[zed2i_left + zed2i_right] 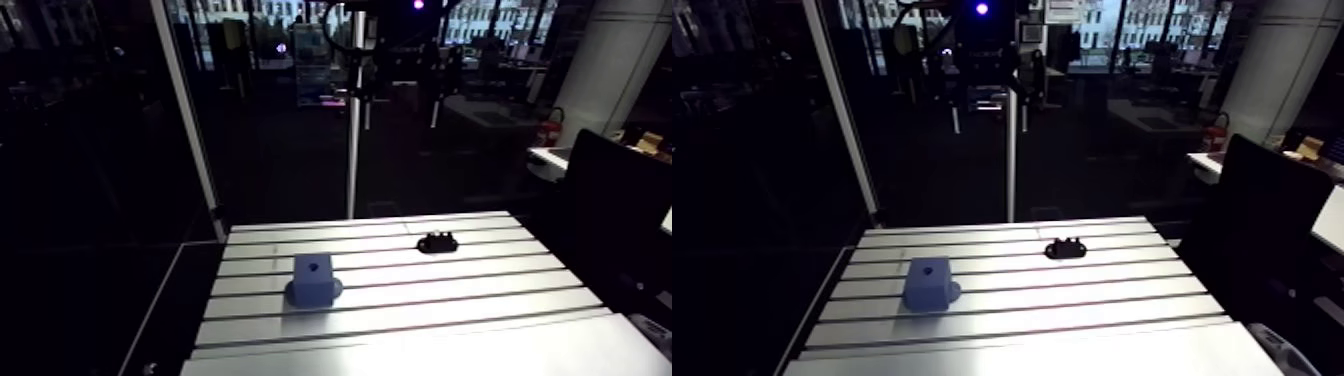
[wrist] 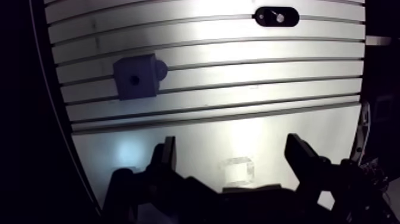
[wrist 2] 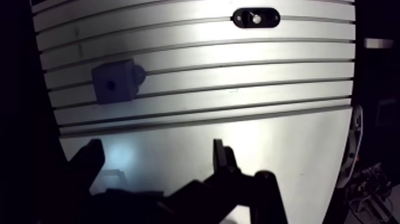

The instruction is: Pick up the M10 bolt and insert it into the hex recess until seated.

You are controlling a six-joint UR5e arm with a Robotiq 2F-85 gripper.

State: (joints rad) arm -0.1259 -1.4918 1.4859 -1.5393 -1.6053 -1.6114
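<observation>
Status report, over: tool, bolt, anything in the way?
Tool open, empty. Bolt in black holder, ahead of tool, untouched. Blue block apart from holder; nothing in the way.

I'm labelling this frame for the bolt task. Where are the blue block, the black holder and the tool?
blue block [image 2: 144, 76]: wrist view, top face beside its hole.
black holder [image 2: 265, 18]: wrist view, dark oval body.
tool [image 2: 232, 143]: wrist view, midway between its open fingertips.

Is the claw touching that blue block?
Apart. The wrist view shows bare table between the open gripper and the blue block.
</observation>
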